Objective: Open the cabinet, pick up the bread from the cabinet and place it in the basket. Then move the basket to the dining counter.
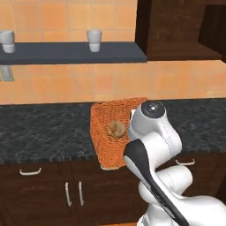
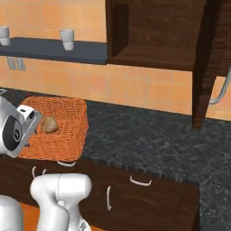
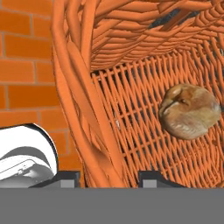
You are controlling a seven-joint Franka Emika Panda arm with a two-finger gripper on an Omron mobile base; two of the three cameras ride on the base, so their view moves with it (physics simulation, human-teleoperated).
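The gripper [image 3: 107, 177] straddles a wall of the basket [image 3: 83, 109], one fingertip at 7 o'clock, the other at 5

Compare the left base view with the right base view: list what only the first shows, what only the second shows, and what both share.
Only the left base view: the arm's long dark-striped link crossing the basket's front.

Only the right base view: the open cabinet's door swung out edge-on, and the silver bar handle.

Both: the open cabinet with its bare interior, the orange basket tilted up off the black speckled counter, the bread lying inside it, two white cups on the dark shelf, the orange tiled wall, a grey wall outlet under the shelf, and drawers with curved handles below.
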